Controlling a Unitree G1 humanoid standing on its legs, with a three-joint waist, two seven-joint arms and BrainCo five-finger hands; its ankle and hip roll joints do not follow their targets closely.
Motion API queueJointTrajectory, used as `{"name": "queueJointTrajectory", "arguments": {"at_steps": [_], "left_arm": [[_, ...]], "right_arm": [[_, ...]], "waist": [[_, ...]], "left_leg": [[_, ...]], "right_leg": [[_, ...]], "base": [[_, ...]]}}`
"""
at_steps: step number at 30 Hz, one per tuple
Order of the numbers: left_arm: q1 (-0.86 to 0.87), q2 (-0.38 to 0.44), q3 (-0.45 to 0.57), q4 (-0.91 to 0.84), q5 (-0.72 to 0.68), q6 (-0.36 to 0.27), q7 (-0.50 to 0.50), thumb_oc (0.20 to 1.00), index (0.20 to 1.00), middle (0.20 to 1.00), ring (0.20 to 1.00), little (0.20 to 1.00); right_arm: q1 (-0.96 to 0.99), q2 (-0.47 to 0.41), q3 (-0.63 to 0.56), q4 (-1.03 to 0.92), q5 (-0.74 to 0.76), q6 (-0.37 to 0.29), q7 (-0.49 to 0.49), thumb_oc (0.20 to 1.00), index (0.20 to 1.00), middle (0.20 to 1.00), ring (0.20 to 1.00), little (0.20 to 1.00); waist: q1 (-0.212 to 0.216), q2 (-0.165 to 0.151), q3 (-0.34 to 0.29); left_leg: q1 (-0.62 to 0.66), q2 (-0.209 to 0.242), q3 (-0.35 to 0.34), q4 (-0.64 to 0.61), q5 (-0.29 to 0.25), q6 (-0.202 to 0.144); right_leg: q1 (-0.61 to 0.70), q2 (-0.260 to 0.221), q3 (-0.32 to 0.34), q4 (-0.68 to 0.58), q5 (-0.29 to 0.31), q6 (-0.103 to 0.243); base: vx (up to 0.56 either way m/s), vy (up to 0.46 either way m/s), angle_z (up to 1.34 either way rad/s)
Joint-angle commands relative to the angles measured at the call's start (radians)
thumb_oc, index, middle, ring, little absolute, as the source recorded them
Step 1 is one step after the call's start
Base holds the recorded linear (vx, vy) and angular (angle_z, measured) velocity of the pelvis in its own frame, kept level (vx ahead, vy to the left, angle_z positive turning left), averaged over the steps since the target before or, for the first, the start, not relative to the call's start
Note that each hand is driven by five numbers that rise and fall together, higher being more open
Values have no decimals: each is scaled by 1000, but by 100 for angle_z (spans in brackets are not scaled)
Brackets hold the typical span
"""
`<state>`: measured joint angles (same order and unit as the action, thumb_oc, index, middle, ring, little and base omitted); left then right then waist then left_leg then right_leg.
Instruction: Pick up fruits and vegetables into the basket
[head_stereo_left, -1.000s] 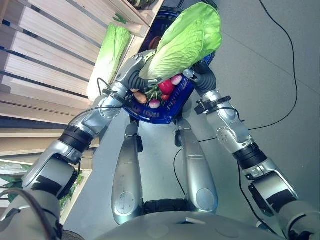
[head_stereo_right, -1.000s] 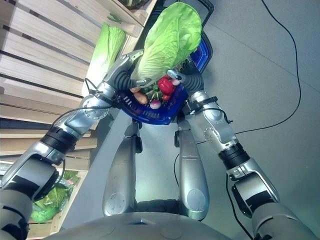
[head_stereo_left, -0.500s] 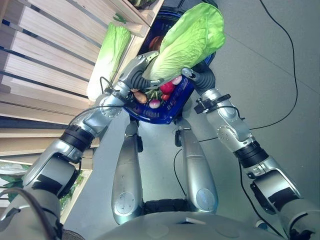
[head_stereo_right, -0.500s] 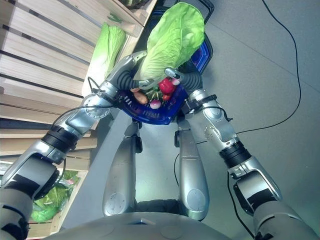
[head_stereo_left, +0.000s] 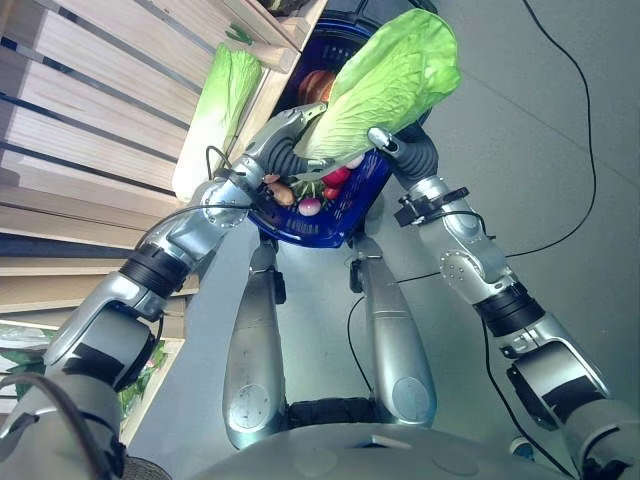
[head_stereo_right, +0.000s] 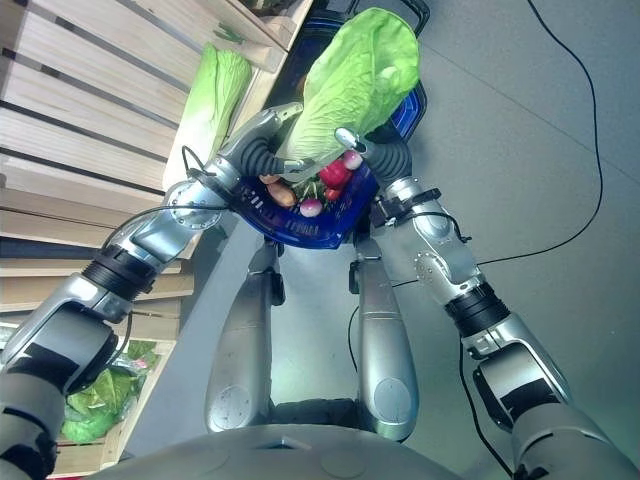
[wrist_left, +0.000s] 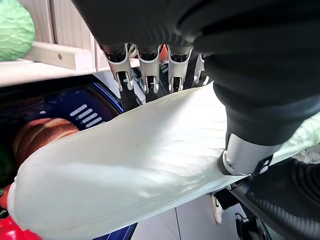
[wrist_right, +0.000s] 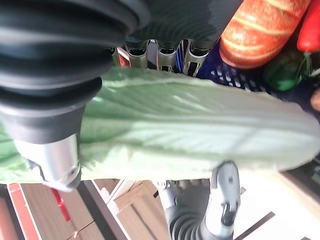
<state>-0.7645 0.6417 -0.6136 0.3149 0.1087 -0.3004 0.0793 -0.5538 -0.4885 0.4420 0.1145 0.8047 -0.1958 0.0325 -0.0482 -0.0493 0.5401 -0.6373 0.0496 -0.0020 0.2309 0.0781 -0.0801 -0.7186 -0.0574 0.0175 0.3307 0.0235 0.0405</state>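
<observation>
A large pale-green cabbage (head_stereo_left: 385, 85) hangs tilted over the blue basket (head_stereo_left: 310, 228), with its leafy end over the basket's far end. My left hand (head_stereo_left: 283, 140) grips its white stem end from the left, fingers (wrist_left: 147, 65) behind it and the thumb in front. From the right, my right hand (head_stereo_left: 410, 155) is closing around the same cabbage (wrist_right: 190, 130), with its fingers (wrist_right: 165, 52) on the far side. In the basket lie a red vegetable (head_stereo_left: 338, 177), an orange carrot-like piece (head_stereo_left: 280, 193), a small radish (head_stereo_left: 309, 206) and a brown-orange item (wrist_right: 265, 25).
A second long cabbage (head_stereo_left: 215, 110) lies on the wooden slatted shelf (head_stereo_left: 90, 100) to the left of the basket. Leafy greens (head_stereo_right: 95, 400) sit in a crate at the lower left. Grey floor (head_stereo_left: 540, 130) spreads to the right.
The cabbage has moved a little to the right over the basket. Its leafy end now reaches further past the basket's right edge.
</observation>
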Motion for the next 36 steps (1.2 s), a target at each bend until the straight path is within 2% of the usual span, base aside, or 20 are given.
{"name": "queueJointTrajectory", "arguments": {"at_steps": [1, 12, 16, 17, 18, 24, 29, 36], "left_arm": [[-4, -17, -53, -66, -4, 7, -47, 200, 200, 200, 200, 200], [-9, -13, -69, -71, -8, 26, -79, 200, 200, 200, 200, 200], [-4, -15, -66, -72, -8, 41, -52, 200, 200, 200, 200, 200], [1, -18, -64, -70, -13, 50, -33, 912, 912, 912, 912, 912], [4, -21, -61, -66, -19, 52, -21, 1000, 1000, 1000, 1000, 1000], [40, -46, -24, -48, -47, 54, 96, 1000, 1000, 1000, 1000, 1000], [88, -95, 55, -34, -62, 40, 256, 1000, 1000, 1000, 1000, 1000], [121, -135, 124, -27, -60, 33, 359, 1000, 1000, 1000, 1000, 1000]], "right_arm": [[-39, 23, 31, -204, 3, -80, 78, 200, 200, 200, 200, 200], [-38, 21, 35, -199, 8, -86, 84, 200, 200, 200, 200, 200], [-37, 22, 39, -199, 11, -90, 84, 200, 200, 200, 200, 200], [-37, 26, 42, -199, 7, -92, 79, 200, 200, 200, 200, 200], [-36, 27, 44, -199, 6, -94, 76, 200, 200, 200, 200, 200], [-32, 32, 43, -194, 4, -103, 69, 200, 200, 200, 200, 200], [-20, 59, 33, -192, -20, -108, 56, 200, 200, 200, 200, 200], [-9, 82, 7, -194, -43, -102, 44, 200, 200, 200, 200, 200]], "waist": [[-18, 13, -20], [-19, 14, -20], [-18, 13, -20], [-17, 13, -20], [-17, 13, -20], [-11, 11, -20], [-3, 8, -20], [2, 4, -20]], "left_leg": [[-10, -48, 27, 21, -49, 14], [-9, -45, 31, 16, -48, 14], [-9, -45, 32, 15, -48, 14], [-9, -46, 30, 15, -48, 14], [-10, -46, 31, 15, -48, 14], [-5, -48, 29, 18, -54, 13], [-5, -51, 23, 20, -56, 13], [-6, -55, 18, 24, -57, 13]], "right_leg": [[56, 26, -73, -33, -7, 50], [57, 24, -78, -37, -5, 51], [58, 24, -79, -39, -5, 51], [57, 24, -79, -40, -4, 51], [57, 24, -79, -40, -4, 50], [65, 23, -82, -41, -11, 50], [67, 23, -85, -39, -14, 49], [68, 25, -89, -34, -18, 45]], "base": [[0, 0, 0], [0, 0, 0], [0, 0, 0], [0, 0, 0], [0, 0, 0], [0, 0, 0], [0, 0, 0], [1, -1, 1]]}}
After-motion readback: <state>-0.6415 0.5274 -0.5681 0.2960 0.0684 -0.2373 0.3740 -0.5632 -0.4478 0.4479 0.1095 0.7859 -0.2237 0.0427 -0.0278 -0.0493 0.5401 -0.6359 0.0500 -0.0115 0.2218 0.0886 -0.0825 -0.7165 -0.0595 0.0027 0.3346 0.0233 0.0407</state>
